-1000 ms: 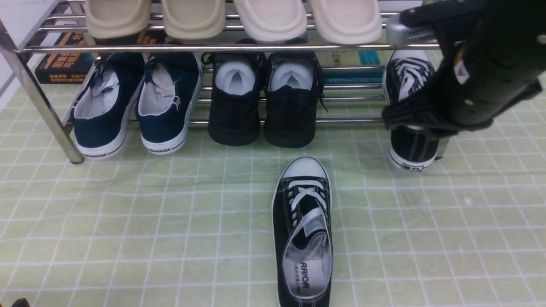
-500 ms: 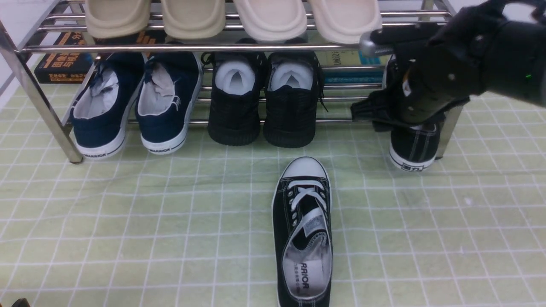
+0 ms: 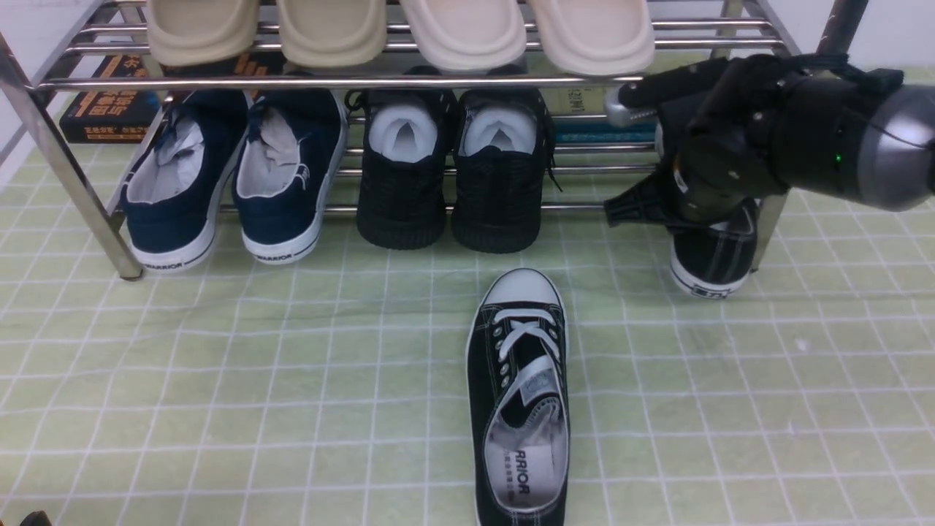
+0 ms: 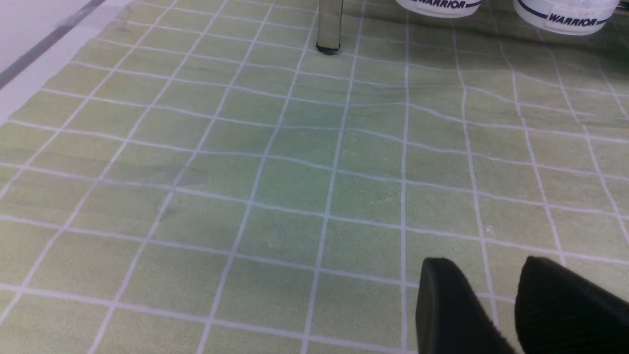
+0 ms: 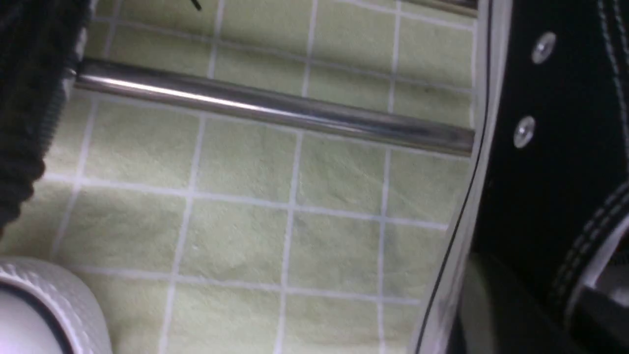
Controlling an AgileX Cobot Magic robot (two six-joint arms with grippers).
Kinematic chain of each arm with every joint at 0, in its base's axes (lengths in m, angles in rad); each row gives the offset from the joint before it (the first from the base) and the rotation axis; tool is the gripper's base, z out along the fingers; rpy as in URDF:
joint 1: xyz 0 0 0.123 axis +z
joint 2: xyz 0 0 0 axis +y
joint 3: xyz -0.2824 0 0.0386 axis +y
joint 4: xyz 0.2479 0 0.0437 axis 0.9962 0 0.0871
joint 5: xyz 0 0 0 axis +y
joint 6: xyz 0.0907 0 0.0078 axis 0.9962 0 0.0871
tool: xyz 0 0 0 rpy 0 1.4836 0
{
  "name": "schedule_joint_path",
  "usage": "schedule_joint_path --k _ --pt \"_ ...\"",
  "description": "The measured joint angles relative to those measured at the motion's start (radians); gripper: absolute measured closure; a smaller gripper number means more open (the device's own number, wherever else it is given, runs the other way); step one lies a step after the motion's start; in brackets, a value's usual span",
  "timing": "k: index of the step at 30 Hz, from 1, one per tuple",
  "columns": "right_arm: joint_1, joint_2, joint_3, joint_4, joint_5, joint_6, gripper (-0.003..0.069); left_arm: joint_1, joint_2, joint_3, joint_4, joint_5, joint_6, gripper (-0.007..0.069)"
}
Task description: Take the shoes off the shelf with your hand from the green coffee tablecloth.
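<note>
One black canvas sneaker (image 3: 520, 394) lies on the green checked tablecloth (image 3: 219, 365), toe towards the chrome shelf (image 3: 292, 82). The other sneaker (image 3: 712, 256) sits at the right end of the lower tier, heel out and slightly tilted. My right gripper (image 3: 712, 212), on a black and silver arm, is down over it. In the right wrist view one finger (image 5: 491, 305) is outside the sneaker's (image 5: 550, 147) side wall and the other is inside, shut on it. My left gripper (image 4: 486, 275) is open and empty, low over the cloth (image 4: 295, 172).
On the lower tier stand a navy pair (image 3: 172, 183) and an all-black mesh pair (image 3: 402, 175). Beige slippers (image 3: 394, 29) fill the top tier. Books (image 3: 109, 102) lie behind. A shelf leg (image 3: 73, 183) stands at the left, and another is beside the gripped sneaker.
My right arm has swung from over the shelf's right end down onto the sneaker. The sneaker's heel has shifted and tilted a little. The sneaker on the cloth has not moved.
</note>
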Motion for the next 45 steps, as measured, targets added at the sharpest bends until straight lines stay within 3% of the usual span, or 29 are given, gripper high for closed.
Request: schedule_joint_path --k 7,14,20,25,45 --pt "0.087 -0.177 0.012 0.125 0.306 -0.133 0.0659 0.0 0.0 0.0 0.0 0.0 0.0 0.0383" --pt "0.173 -0.35 0.054 0.258 0.479 -0.153 0.0659 0.0 0.0 0.0 0.0 0.0 0.0 0.0383" --pt "0.256 -0.382 0.177 0.34 0.467 -0.064 0.0657 0.0 0.0 0.0 0.0 0.0 0.0 0.0383" --pt "0.313 -0.365 0.23 0.353 0.334 0.041 0.0655 0.0 0.0 0.0 0.0 0.0 0.0 0.0383" --pt "0.332 -0.178 0.231 0.287 0.17 0.158 0.0642 0.0 0.0 0.0 0.0 0.0 0.0 0.0382"
